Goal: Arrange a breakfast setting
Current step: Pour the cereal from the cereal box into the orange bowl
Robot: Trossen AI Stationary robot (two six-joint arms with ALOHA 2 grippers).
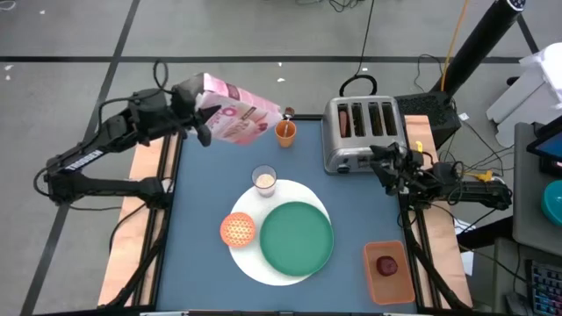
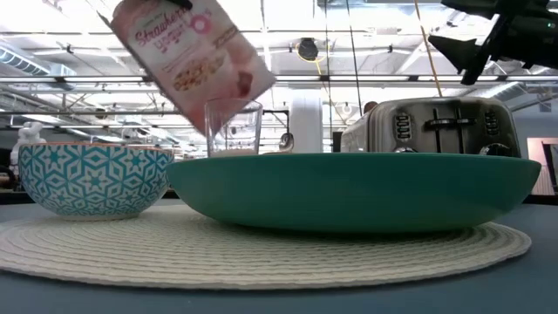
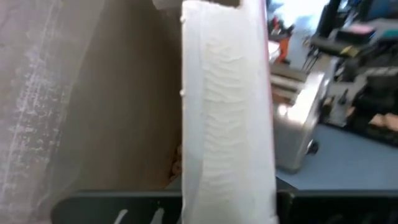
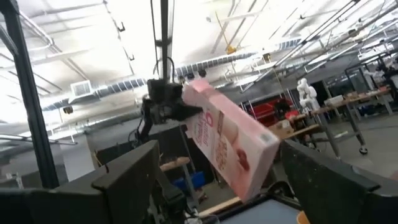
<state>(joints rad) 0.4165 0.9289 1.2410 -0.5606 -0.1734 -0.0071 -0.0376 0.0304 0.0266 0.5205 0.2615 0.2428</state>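
Observation:
My left gripper (image 1: 198, 114) holds the pink cereal box (image 1: 235, 112) in the air over the table's far left part; the box slants, its free end lower and toward the right. On the round white mat (image 1: 279, 270) stand the green plate (image 1: 297, 237) and the small orange bowl (image 1: 238, 229). The glass of milk (image 1: 264, 180) stands at the mat's far edge. A dark red fruit (image 1: 386, 264) lies in the orange tray (image 1: 387, 285). My right gripper (image 1: 386, 163) hangs open at the right, near the toaster, with nothing between its fingers. My left gripper is shut on the cereal box at its raised end (image 4: 188, 94), coming from the table's left side. The box is lifted clear and hangs tilted, its other end (image 4: 258, 165) lower and away from the fingers. The box itself hides where the fingertips meet it in the wrist view.
The silver four-slot toaster (image 1: 362, 132) stands at the far right, next to my right gripper. A small orange cup (image 1: 285, 132) stands just right of the box's lower end. The blue table top (image 1: 202, 202) lies bare on the left.

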